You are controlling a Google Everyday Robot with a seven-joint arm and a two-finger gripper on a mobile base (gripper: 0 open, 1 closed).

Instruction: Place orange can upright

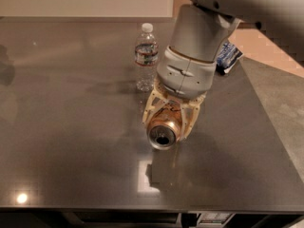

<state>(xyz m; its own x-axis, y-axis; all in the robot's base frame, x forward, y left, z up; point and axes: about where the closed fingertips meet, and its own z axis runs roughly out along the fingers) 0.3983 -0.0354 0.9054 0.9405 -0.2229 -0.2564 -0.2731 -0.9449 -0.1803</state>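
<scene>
Can clamped in my gripper, on its side, not yet upright.
The bottle stands behind my fingers, a little to their left. Between them the can lies tipped, silver top toward the camera. It is clear of the table. The grasp looks done. Left to do, I judge: turn it upright, set it down, let go.
</scene>
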